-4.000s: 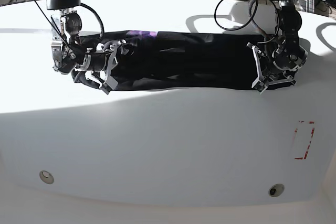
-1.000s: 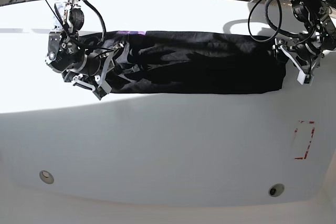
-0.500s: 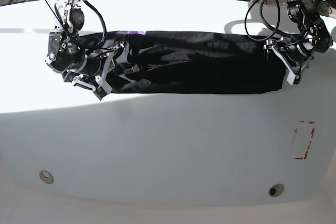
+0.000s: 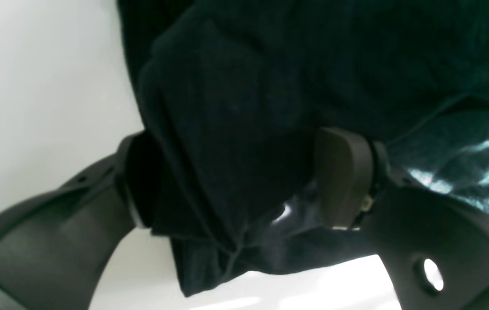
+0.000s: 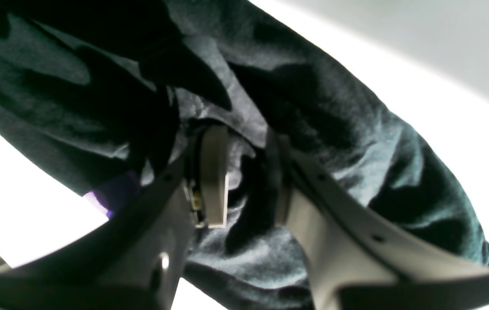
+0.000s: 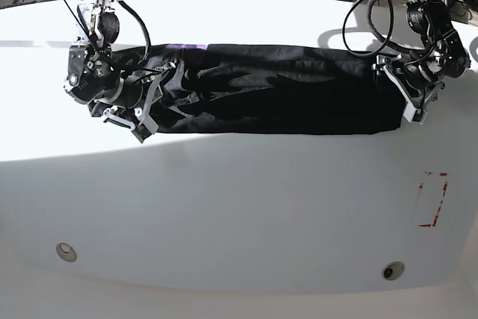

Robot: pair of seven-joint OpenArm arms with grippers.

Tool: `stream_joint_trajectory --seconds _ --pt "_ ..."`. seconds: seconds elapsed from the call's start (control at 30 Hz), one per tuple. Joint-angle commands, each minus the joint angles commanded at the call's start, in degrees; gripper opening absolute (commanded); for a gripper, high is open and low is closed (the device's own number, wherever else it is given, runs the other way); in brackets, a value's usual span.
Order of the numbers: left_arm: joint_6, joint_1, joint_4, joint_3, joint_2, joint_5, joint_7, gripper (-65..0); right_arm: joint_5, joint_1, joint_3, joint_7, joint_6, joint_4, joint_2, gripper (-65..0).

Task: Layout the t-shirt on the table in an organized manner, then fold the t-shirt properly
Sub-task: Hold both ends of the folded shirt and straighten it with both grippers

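t-shirt (image 6: pixel 276 89): black, wrinkled, lying as a long folded band across the far half of the table, end to end between the two arms; creases thickest near the base view's left end.
purple tag (image 6: pixel 187 47): on the band's far edge, toward the base view's left; seen again as a purple patch (image 5: pixel 115 193) in the right wrist view, partly behind a gripper finger.
table (image 6: pixel 239 207): white, smooth, brightly lit in the far half; bare in front of the cloth.
red dashed rectangle (image 6: pixel 433 199): near the table's right edge in the base view, well apart from the cloth.
metal discs: one near the front left (image 6: pixel 66 251), one near the front right (image 6: pixel 393 270).
left gripper (image 4: pixel 231 181): at the band's end on the base view's right; jaws spread wide, with a thick bunch of black cloth filling the gap between them; whether pinching or only straddling the cloth, cannot tell.
left fingers (image 4: pixel 343 176): dark pad against the cloth on one side, other finger at the cloth's edge beside bare table.
right gripper (image 5: pixel 244 176): at the band's end on the base view's left; jaws narrowly parted, open over the cloth.
right fingers (image 5: pixel 214 172): pale pad over the gathered fabric.
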State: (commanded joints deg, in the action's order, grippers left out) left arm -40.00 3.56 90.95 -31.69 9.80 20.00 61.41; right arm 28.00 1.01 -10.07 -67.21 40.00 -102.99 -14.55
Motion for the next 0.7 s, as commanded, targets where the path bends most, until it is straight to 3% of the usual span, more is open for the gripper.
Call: stream_joint_trajectory --seconds 0.2,0.7 --pt "0.0 -0.35 -0.09 0.18 2.2 -0.18 0.0 -15.8 0.0 0.0 0.0 0.0 0.0 0.0 0.0 -49.8" --pt "0.0 -2.46 -5.36 0.18 3.6 -0.26 -0.09 -15.8 0.0 0.18 0.09 0.0 0.0 0.0 0.09 -49.8"
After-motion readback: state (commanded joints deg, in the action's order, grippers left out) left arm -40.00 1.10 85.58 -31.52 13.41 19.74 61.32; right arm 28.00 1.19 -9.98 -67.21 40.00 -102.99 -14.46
